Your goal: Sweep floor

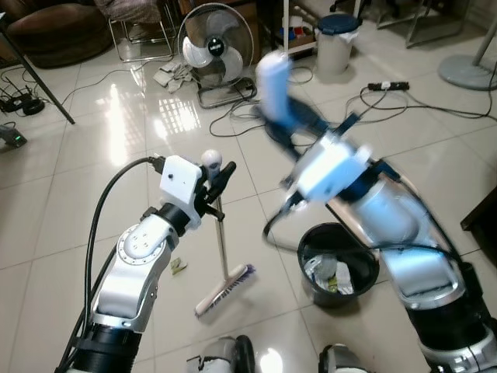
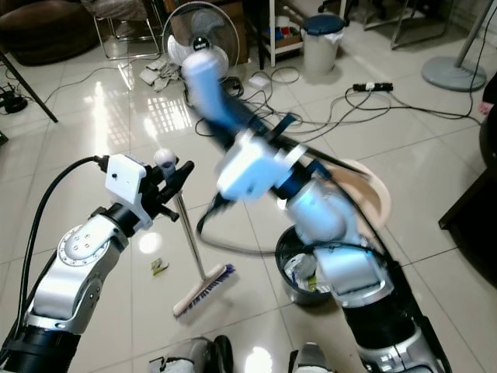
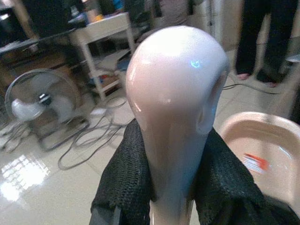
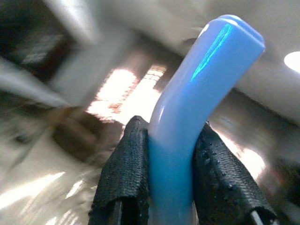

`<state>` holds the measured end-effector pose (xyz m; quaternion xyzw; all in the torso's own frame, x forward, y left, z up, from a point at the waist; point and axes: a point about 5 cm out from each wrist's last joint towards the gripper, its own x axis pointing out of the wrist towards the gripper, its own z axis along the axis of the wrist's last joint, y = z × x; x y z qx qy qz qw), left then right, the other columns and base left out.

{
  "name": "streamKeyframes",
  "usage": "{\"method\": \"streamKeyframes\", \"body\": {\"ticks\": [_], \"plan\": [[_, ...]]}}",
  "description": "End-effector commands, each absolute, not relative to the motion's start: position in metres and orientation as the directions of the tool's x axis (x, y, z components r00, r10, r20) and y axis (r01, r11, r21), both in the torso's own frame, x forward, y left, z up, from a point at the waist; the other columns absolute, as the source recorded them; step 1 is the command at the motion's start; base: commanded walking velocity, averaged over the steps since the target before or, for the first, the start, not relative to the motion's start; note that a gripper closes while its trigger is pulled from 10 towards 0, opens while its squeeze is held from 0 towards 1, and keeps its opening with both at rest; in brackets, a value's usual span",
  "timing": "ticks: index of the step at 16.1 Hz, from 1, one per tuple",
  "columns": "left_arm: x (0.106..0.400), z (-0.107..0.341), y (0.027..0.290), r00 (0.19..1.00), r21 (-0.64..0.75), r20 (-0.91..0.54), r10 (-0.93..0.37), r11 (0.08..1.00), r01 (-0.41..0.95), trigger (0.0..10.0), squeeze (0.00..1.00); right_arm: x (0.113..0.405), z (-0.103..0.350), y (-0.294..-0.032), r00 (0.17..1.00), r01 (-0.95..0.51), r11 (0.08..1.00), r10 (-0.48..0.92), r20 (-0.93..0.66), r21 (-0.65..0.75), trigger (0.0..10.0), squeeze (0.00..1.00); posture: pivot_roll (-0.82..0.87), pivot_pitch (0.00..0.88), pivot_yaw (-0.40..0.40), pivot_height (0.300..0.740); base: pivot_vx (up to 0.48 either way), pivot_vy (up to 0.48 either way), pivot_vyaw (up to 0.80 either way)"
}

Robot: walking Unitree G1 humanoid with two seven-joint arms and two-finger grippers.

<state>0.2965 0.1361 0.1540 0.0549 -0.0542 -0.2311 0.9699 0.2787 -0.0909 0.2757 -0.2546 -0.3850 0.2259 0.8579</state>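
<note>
Left wrist view: left end effector (image 3: 171, 187) clamps the broom handle (image 3: 176, 108); right wrist view: right end effector (image 4: 171, 173) grips a blue handle (image 4: 197, 108).

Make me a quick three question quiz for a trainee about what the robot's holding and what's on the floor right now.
1. True or false: the left gripper is shut on the top of the broom handle.
2. What does the right gripper hold? A) a fan B) a blue handle C) a cable
3. Fill in: the small black bin stands on the floor to the robot's ____ of the broom head.

Key
1. True; the left wrist view shows both black fingers pressed against the rounded knob.
2. B; the blue handle sits between the fingers.
3. right
</note>
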Motion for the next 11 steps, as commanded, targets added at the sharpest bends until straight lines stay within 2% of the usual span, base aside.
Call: {"method": "streamKeyframes", "body": {"ticks": [1,3,5,6,9,11], "plan": [[0.306,0.154,0.15,0.937,0.141,0.033,-0.347,0.93,0.34,10.0,0.0,0.278,0.325,-0.112,0.579,-0.168,0.941,0.334,0.744,-0.293,10.0,0.0,-0.04,0.081,0.124,0.74,0.0,0.0,0.0],[0.311,0.155,0.153,0.948,0.173,0.024,-0.316,0.936,0.307,10.0,0.0,0.282,0.348,-0.125,0.551,-0.174,0.978,0.19,0.812,-0.111,10.0,0.0,-0.04,0.07,0.119,0.74,0.0,0.0,0.0],[0.316,0.16,0.162,0.96,0.196,0.053,-0.274,0.946,0.259,10.0,0.0,0.281,0.366,-0.132,0.502,-0.174,0.984,0.121,0.856,-0.037,10.0,0.0,-0.03,0.057,0.119,0.74,0.0,0.0,0.0],[0.316,0.161,0.165,0.963,0.199,0.058,-0.264,0.948,0.248,10.0,0.0,0.281,0.367,-0.131,0.507,-0.177,0.984,0.123,0.853,-0.037,10.0,0.0,-0.03,0.057,0.119,0.74,0.0,0.0,0.0],[0.314,0.156,0.167,0.971,0.206,0.024,-0.238,0.952,0.228,10.0,0.0,0.294,0.321,-0.123,0.696,-0.173,0.985,0.12,0.708,0.004,10.0,0.0,-0.02,0.051,0.113,0.74,0.0,0.0,0.0],[0.31,0.146,0.162,0.974,0.22,-0.018,-0.226,0.949,0.224,10.0,0.0,0.297,0.298,-0.122,0.75,-0.131,0.991,0.086,0.656,0.02,10.0,0.0,-0.02,0.048,0.113,0.74,0.0,0.0,0.0]]}}
